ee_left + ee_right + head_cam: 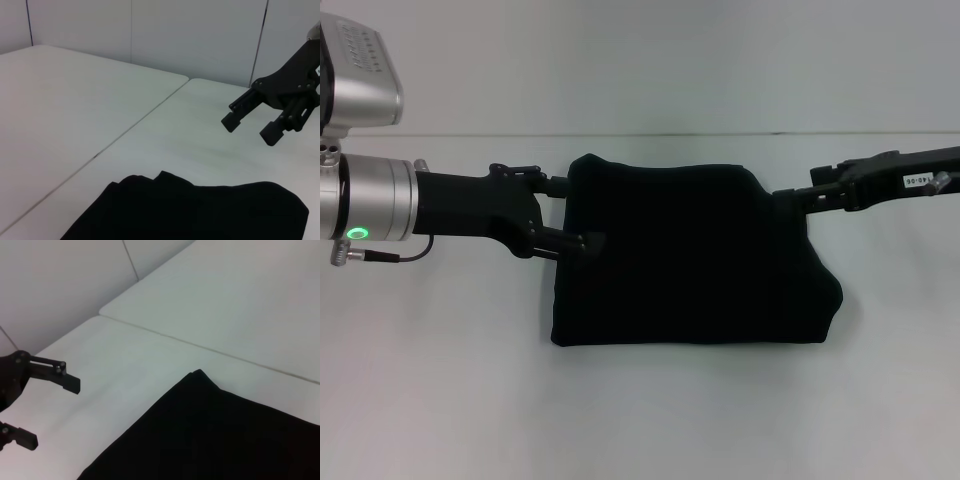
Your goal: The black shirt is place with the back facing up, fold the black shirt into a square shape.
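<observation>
Black shirt (690, 260) folded squarish (soft, plain), tools (572, 212) (788, 196) flanking, agape.

The black shirt (690, 260) is plain black all over, with no print showing. It lies on a white tabletop (640, 420). Both grippers are black, the left arm's casing silver.

Black shirt (690, 260): one, folded, lying on the table. White tables (65, 100): two, set side by side with a seam between them. Grippers: two, a left gripper (582, 212) and a right gripper (782, 198), each with two fingers spread apart.
</observation>
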